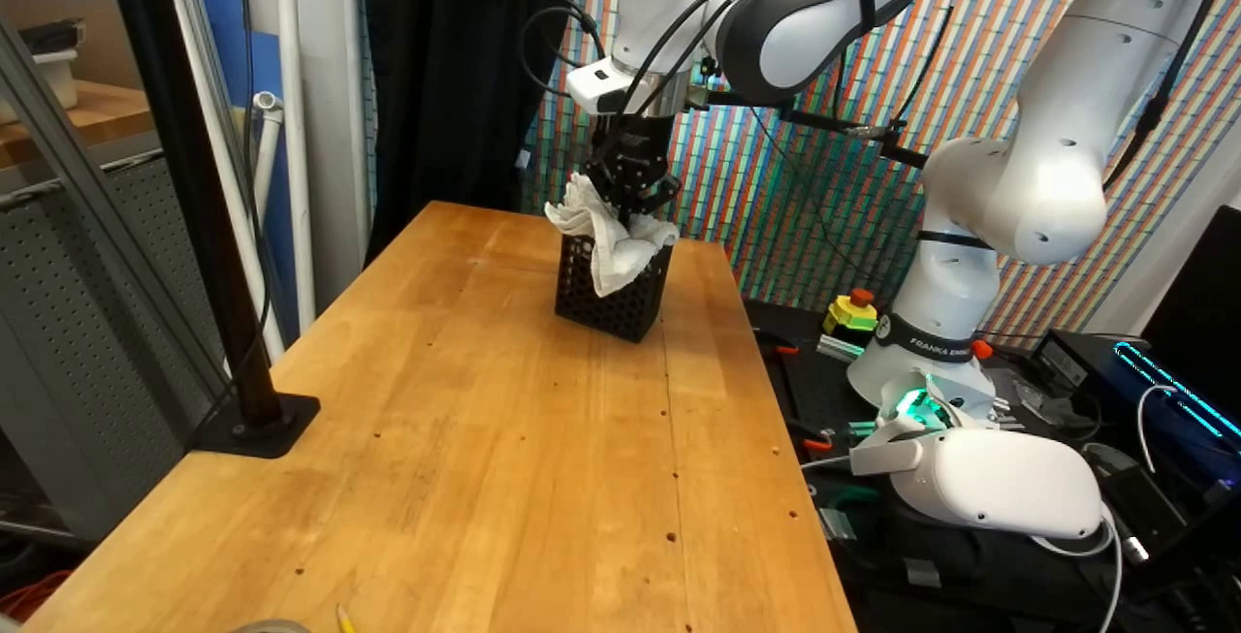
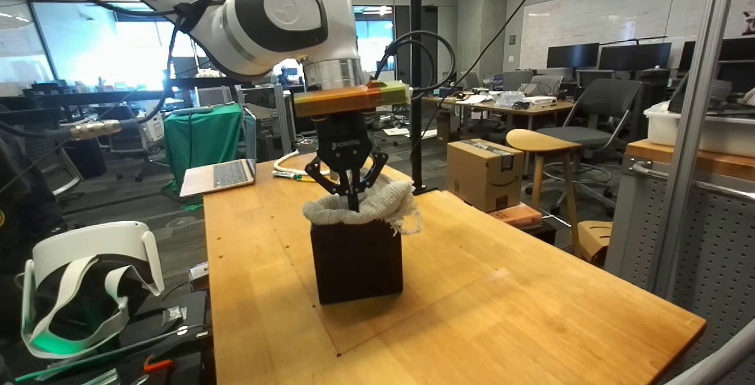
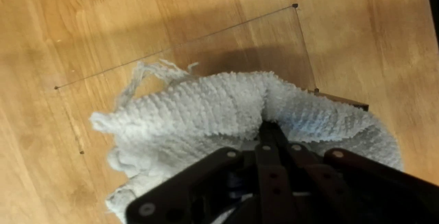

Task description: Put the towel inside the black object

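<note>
Robotiq gripper [image 3: 270,128] sunk into white towel [image 3: 192,110] atop black mesh basket [image 1: 606,299]

Closest to the wrist camera, the gripper's jaws are clenched together, their tips pressed down into the towel; whether a fold is pinched between them cannot be told. Ribbed and rumpled, the towel drapes across the basket's mouth; it dips at those tips and bulges above the rim around them; in an exterior view a flap hangs down outside a perforated wall; fringed threads trail past another edge; how much cloth lies inside is hidden.

The basket stands upright on a wooden worktop [image 1: 485,420], near one end of it; a black pole stand [image 1: 194,177] rises from the worktop's edge, well apart from the basket; an open laptop [image 2: 229,174] shows by a far corner; beyond the wood, a white VR headset [image 1: 1008,483] lies near the base of the Franka arm [image 1: 1028,177]; a yellow emergency-stop button [image 1: 853,313] with a red cap stands just beside that base; in an exterior view a cardboard box [image 2: 485,174] and a wooden stool [image 2: 542,140] stand near each other.
</note>
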Controlling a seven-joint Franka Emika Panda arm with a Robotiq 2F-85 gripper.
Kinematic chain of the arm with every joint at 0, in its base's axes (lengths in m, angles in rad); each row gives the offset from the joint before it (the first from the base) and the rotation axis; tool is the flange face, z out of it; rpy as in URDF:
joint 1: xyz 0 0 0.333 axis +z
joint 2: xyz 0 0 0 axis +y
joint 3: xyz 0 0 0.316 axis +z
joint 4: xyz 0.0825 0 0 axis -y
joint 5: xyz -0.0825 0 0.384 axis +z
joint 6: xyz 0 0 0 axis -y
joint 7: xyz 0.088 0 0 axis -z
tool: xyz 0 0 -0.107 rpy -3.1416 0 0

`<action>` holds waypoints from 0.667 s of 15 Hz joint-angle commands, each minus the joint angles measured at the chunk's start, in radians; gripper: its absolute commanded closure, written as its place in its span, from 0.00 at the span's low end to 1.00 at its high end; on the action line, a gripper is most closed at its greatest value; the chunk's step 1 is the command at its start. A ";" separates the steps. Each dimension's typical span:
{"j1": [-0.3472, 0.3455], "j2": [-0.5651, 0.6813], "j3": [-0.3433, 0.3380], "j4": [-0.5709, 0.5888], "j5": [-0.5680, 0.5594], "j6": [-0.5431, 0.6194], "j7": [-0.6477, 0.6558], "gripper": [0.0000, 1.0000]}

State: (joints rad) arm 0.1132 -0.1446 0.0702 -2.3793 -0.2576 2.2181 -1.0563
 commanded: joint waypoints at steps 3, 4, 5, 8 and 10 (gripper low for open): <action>-0.019 0.052 -0.034 0.012 0.050 0.086 -0.003 0.96; -0.020 0.063 -0.038 0.011 0.063 0.099 -0.010 0.96; -0.024 0.077 -0.042 0.011 0.073 0.109 -0.012 0.96; -0.038 0.127 -0.053 0.008 0.110 0.161 -0.037 0.97; -0.053 0.173 -0.060 0.013 0.135 0.196 -0.060 0.96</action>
State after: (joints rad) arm 0.0851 -0.0464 0.0260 -2.3787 -0.1651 2.3490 -1.0639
